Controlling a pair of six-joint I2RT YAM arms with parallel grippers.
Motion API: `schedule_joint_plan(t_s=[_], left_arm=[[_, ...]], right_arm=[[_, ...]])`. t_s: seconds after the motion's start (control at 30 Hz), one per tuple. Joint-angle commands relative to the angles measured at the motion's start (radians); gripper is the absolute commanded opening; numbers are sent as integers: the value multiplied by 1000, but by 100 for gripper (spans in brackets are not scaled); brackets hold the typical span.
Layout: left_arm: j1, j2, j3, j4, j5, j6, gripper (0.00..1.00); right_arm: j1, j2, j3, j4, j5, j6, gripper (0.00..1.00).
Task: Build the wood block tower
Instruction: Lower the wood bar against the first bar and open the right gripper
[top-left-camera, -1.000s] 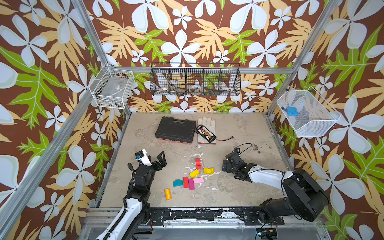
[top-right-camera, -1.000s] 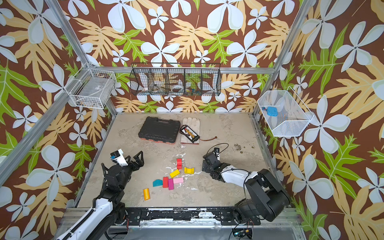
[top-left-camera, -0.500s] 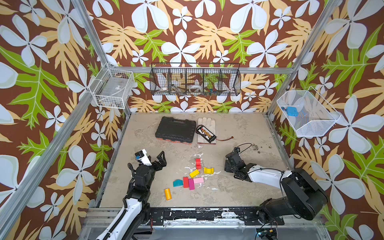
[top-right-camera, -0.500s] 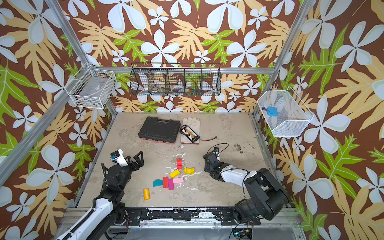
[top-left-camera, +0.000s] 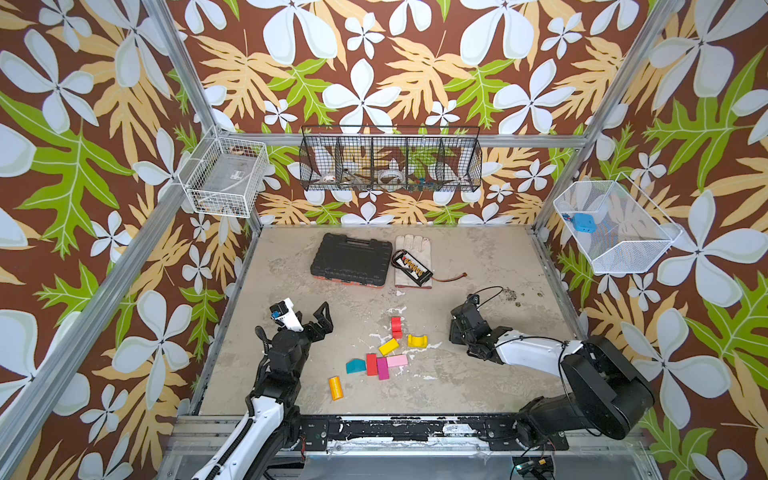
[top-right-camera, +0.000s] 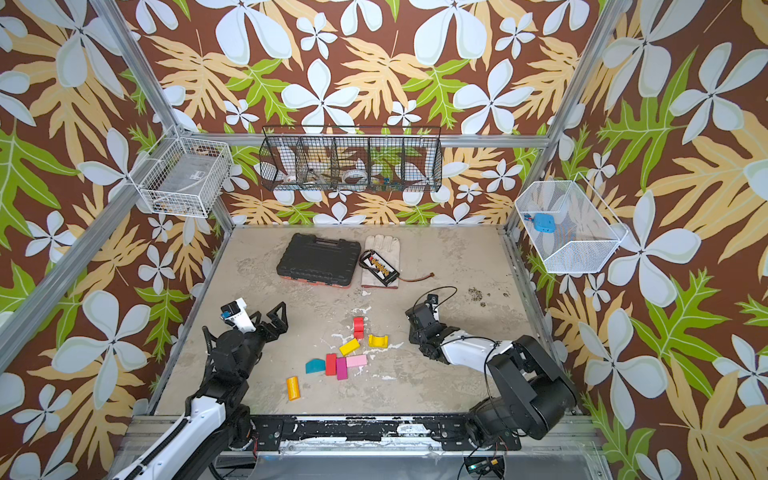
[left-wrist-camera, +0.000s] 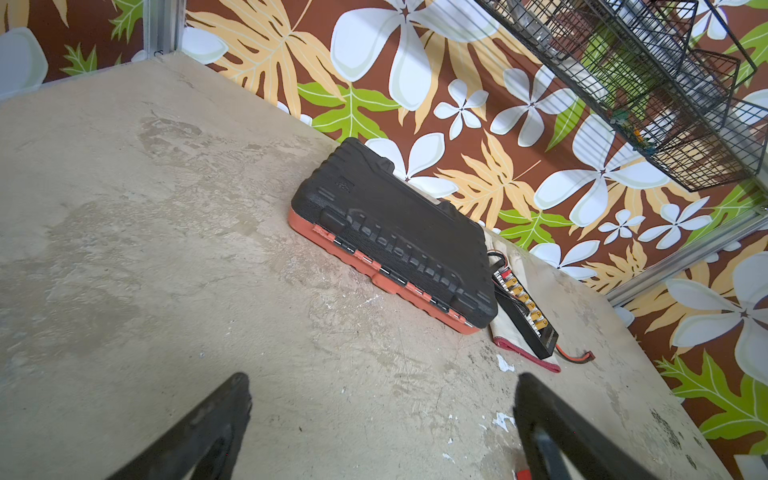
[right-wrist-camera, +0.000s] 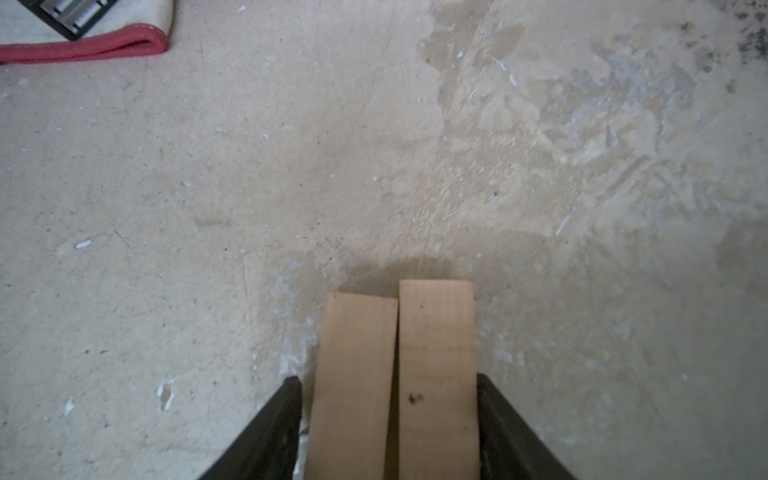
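Coloured wood blocks lie loose at mid-table in both top views: a red arch (top-left-camera: 396, 327), yellow arch (top-left-camera: 417, 341), yellow bar (top-left-camera: 388, 346), pink bar (top-left-camera: 397, 360), magenta bar (top-left-camera: 382, 368), red bar (top-left-camera: 371, 364), teal wedge (top-left-camera: 355, 366) and orange cylinder (top-left-camera: 335, 387). No tower is in view. To their right, my right gripper (top-left-camera: 457, 332) (right-wrist-camera: 388, 384) reaches down to the table. Its fingers press two tan blocks (right-wrist-camera: 357, 374) lying side by side; the top views hide them. My left gripper (top-left-camera: 305, 322) (left-wrist-camera: 382, 386) hovers open and empty, left of the blocks.
A black ribbed case (top-left-camera: 352, 259) lies at the back, with a white glove (top-left-camera: 413, 249) and a black battery pack (top-left-camera: 412, 266) beside it. Wire baskets hang on the left wall (top-left-camera: 226, 178), back wall (top-left-camera: 390, 160) and right wall (top-left-camera: 611, 226).
My right gripper's jaws have closed in around the two tan blocks, and its wrist has shifted slightly right. The left arm and the loose blocks have not moved.
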Motion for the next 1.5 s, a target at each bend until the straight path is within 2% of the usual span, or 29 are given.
schedule_joint_plan(t_s=[0.0, 0.07, 0.3, 0.57, 0.8, 1.1, 1.47], left_arm=[[0, -1, -2, 27, 3, -1, 100], [0, -1, -2, 27, 5, -1, 100], [0, -1, -3, 26, 4, -1, 100], [1, -2, -3, 27, 3, -1, 100], [0, -2, -3, 27, 3, -1, 100], [0, -5, -3, 25, 3, -1, 100], [0, -6, -3, 23, 2, -1, 100]], right_arm=[[1, 11, 3, -18, -44, -2, 54], [2, 18, 7, -17, -50, -5, 50], [18, 22, 15, -17, -52, -15, 50], [44, -35, 15, -48, -26, -7, 73], [55, -156, -39, -78, -16, 16, 81], [78, -294, -144, -80, -21, 45, 81], [79, -246, -143, -81, -11, 68, 74]])
